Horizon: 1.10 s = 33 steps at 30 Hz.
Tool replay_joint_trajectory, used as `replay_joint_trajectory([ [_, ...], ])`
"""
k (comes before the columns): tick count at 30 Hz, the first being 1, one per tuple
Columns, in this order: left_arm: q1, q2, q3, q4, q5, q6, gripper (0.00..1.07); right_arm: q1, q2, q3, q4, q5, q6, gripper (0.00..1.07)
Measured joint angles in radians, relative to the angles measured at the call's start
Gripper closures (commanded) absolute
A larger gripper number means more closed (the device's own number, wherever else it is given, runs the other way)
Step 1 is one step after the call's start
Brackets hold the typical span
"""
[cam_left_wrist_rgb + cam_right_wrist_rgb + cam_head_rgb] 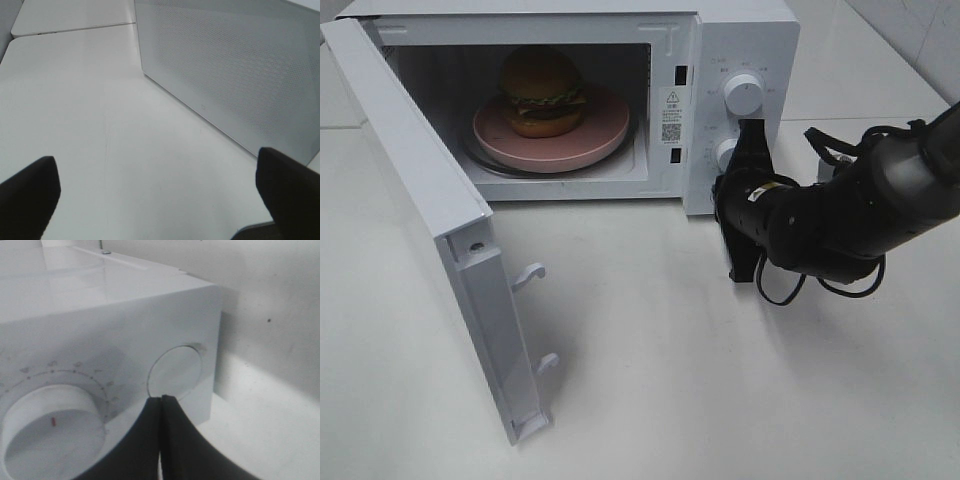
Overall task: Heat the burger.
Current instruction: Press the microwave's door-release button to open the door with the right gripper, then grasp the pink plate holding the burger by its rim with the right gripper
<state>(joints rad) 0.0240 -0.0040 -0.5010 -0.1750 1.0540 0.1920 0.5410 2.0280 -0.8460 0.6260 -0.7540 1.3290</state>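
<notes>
— Where is the right gripper [752, 125]?
— Pressed together, with nothing in it. I see its tips at the microwave [740, 40] front, just under the lower dial and by the round flat button. I can't tell whether they touch.
— And the left gripper [159, 182]?
— Spread wide, over the white surface [100, 125], near a perforated white panel [240, 65].
— The burger?
— I see the burger [542, 88] on a pink plate [600, 135] inside the microwave. The door [410, 170] stands wide open, swung out to the left.
</notes>
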Motion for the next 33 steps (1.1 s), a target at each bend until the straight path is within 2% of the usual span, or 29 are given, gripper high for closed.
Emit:
replay_joint_trajectory([
  [14, 0.000, 0.000, 0.000, 0.000, 0.000, 0.000, 0.06, 0.000, -0.147, 0.120, -0.050, 0.183, -0.125, 1.07],
  [24, 0.000, 0.000, 0.000, 0.000, 0.000, 0.000, 0.06, 0.000, -0.322, 0.144, -0.155, 0.495, -0.492, 1.07],
  [28, 0.000, 0.000, 0.000, 0.000, 0.000, 0.000, 0.06, 0.000, -0.366, 0.144, -0.166, 0.580, -0.603, 1.07],
  [33, 0.000, 0.000, 0.000, 0.000, 0.000, 0.000, 0.06, 0.000, -0.442, 0.139, -0.169, 0.754, -0.856, 1.07],
])
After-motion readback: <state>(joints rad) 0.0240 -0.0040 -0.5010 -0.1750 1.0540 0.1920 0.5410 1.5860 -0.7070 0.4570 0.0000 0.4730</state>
